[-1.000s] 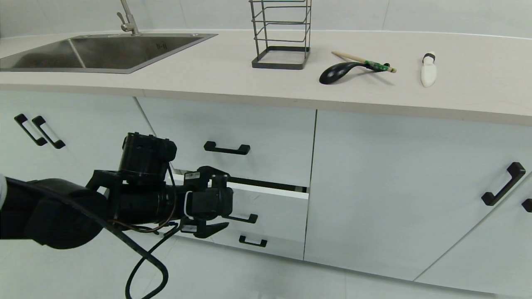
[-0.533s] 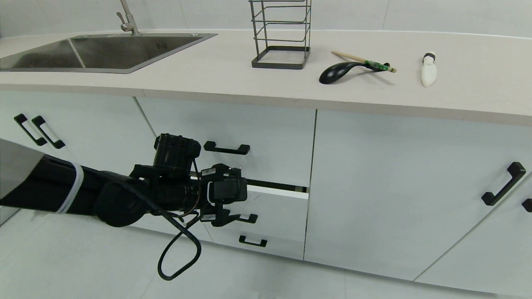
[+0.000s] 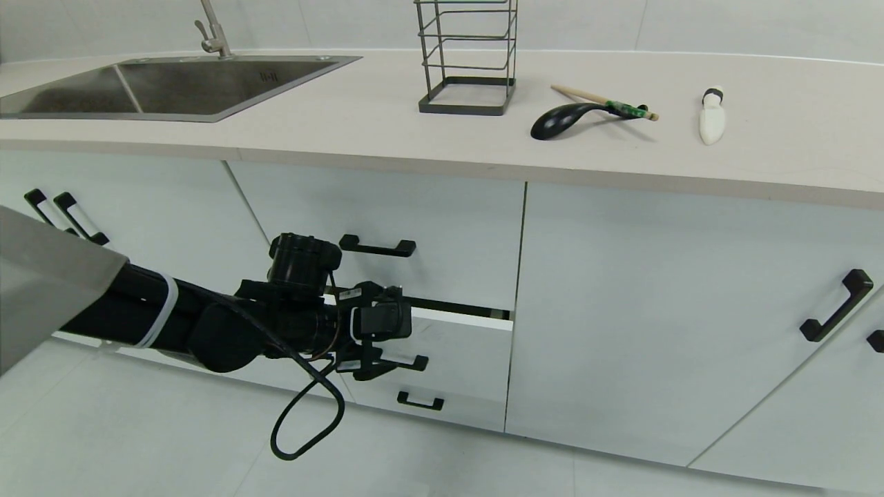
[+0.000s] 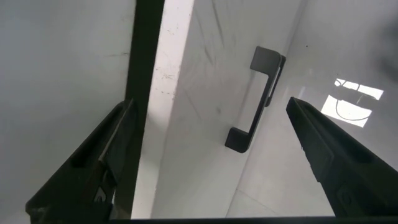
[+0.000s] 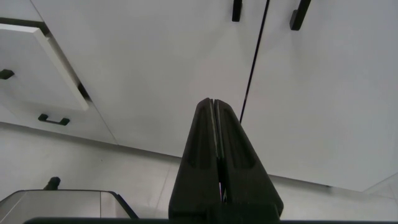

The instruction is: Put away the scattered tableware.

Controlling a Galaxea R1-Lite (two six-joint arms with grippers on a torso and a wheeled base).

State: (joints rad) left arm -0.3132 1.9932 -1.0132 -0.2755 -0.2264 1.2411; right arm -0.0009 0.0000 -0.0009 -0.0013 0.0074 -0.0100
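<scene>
On the counter lie a black spoon [image 3: 559,119], wooden chopsticks [image 3: 601,101] crossing its handle, and a white knife-like utensil [image 3: 711,119]. My left gripper [image 3: 395,333] is low, in front of the middle drawer [image 3: 456,345], which stands slightly pulled out. Its fingers are open, and in the left wrist view the left gripper [image 4: 214,143] frames the drawer's black handle [image 4: 255,99] without closing on it. My right gripper [image 5: 213,107] is shut with nothing in it, facing the white cabinet doors [image 5: 311,93].
A black wire rack [image 3: 468,55] stands on the counter left of the spoon. A steel sink [image 3: 173,83] with a tap is at the far left. More drawer handles [image 3: 376,246] sit above and below the left gripper. The floor [image 3: 414,462] lies below.
My left arm has stretched forward and to the right, bringing the open gripper up to the middle drawer's handle. The tableware on the counter has not moved.
</scene>
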